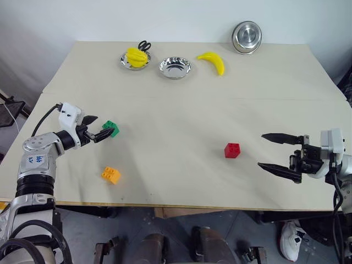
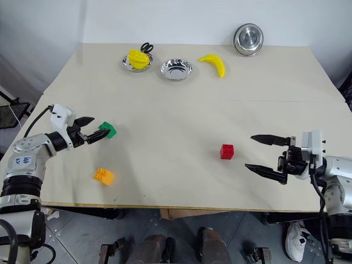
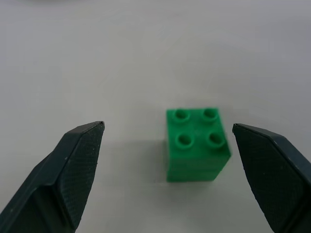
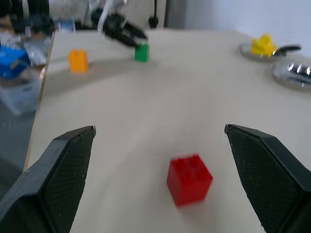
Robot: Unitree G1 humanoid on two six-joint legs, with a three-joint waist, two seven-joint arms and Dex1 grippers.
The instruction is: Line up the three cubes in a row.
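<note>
A pale beige table (image 1: 181, 137) fills the space in front of a plain white wall, and all the work sits on its near half.

The left gripper (image 1: 98, 130) reaches in low from the left edge with its two black fingers spread wide and holding nothing. The green cube (image 1: 111, 128) stands on the table right at the fingertips; in the left wrist view it sits between the two pads (image 3: 77, 170) but nearer one than the other, studs up, and I cannot see either pad touching it. Just beyond, toward the near edge, the orange-yellow cube (image 1: 111, 175) rests on its own.

The right gripper (image 1: 281, 154) hangs at the right side, jaws equally wide and empty, pointing across the table at the red cube (image 1: 232, 150), which stands apart from it.

Well back from all this, a small steel bowl (image 1: 135, 61) holds a yellow toy and scissors, an empty steel bowl (image 1: 175, 67) sits beside it, a banana (image 1: 212, 62) lies nearby, and a steel lid (image 1: 246, 37) leans at the wall.

As I read it, the cubes are scattered, not yet in a row, and the step in hand is the approach to the green one. The next move calls for centring the fingers on it, then closing squarely on its sides.
</note>
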